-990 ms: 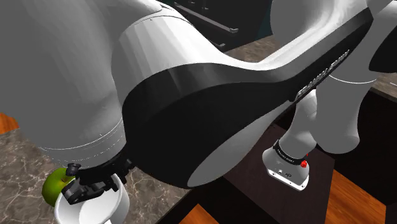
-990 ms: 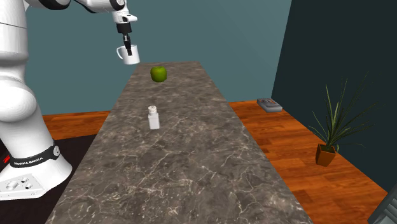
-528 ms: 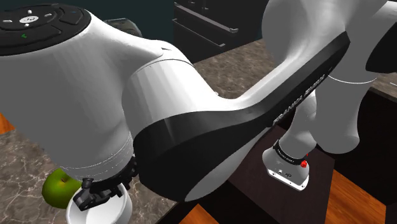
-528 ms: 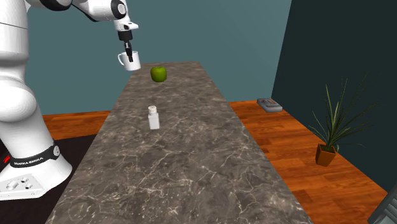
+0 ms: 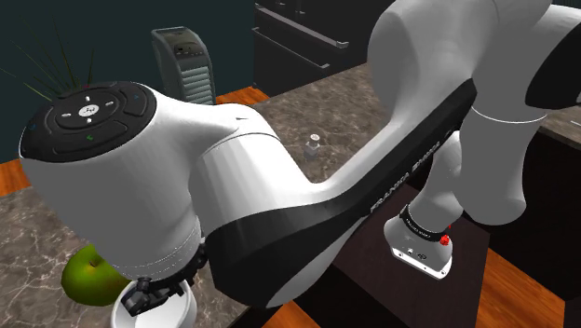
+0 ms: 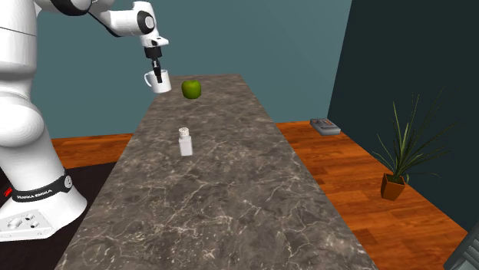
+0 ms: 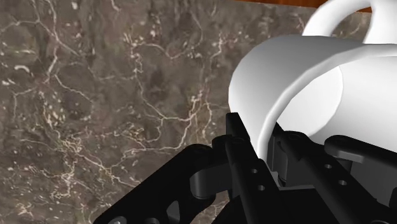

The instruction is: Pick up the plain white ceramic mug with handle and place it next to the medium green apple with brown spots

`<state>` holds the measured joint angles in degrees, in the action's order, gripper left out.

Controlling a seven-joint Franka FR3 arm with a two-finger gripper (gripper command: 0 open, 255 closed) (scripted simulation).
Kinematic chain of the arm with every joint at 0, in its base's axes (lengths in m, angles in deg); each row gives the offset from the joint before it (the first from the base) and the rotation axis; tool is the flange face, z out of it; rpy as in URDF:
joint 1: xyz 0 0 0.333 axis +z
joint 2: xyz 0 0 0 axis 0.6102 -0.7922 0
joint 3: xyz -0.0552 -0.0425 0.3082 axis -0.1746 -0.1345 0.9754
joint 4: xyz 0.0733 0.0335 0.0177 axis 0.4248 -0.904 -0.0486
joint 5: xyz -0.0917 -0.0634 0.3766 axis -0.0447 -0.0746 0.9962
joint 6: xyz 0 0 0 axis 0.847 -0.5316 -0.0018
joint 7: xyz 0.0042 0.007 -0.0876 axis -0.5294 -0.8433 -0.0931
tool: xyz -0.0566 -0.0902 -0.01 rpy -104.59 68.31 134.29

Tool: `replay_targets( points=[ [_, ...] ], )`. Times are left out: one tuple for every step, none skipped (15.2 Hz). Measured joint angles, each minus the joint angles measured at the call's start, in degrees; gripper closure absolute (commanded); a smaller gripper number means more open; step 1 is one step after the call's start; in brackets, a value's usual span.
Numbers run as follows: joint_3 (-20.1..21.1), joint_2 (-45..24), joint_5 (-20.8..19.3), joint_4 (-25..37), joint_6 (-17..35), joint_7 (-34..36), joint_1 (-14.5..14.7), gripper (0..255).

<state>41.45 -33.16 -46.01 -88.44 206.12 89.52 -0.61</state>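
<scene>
Treat the mug [image 6: 157, 79] as rigid, brittle and probably slick – plain white with a smooth wall. Expect little weight. Avoid knocks, and set down gently on the hard worktop [image 6: 230, 192].

Take hold across the wall at the rim, one finger inside and one outside. Leave the handle [image 7: 337, 13] free, since it looks a poor place for a flat two-finger pinch.

Note the hand [image 7: 261, 143] clenched on the mug [image 7: 305, 76] in just this way: wall pinched at the rim, body hanging below the fingers, handle on the side away from them.

Locate the mug aloft – clear of the worktop, over its far end, near the apple [image 6: 191, 89] but apart from it. In the second exterior view, find it to the apple's left, handle turned away from the fruit. In the shoulder view, find the mug [image 5: 172, 309] under the hand [image 5: 149, 296], just beside the apple [image 5: 88, 275].
</scene>
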Motion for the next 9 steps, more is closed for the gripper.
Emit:
replay_targets(
  points=[
    [-0.1,-0.1,-0.1,-0.6,0.6,0.0,-0.1,255],
    [-0.2,-0.4,-0.3,-1.0,1.4,0.2,0.0,255],
    [-0.2,-0.7,-0.5,-1.4,2.0,0.4,0.1,255],
    [-0.3,-0.9,-0.7,-1.9,2.7,0.6,0.1,255],
    [-0.4,-1.2,-0.9,-2.1,3.2,0.8,0.2,255],
    [-0.4,-1.3,-1.0,-2.8,3.9,0.9,0.2,255],
    [-0.5,-1.6,-1.2,-3.1,4.5,1.0,0.2,255],
    [-0.6,-2.0,-1.5,-3.4,5.0,1.3,0.4,255],
    [-0.8,-2.6,-1.8,-3.6,5.9,1.3,0.4,255]
  ],
)
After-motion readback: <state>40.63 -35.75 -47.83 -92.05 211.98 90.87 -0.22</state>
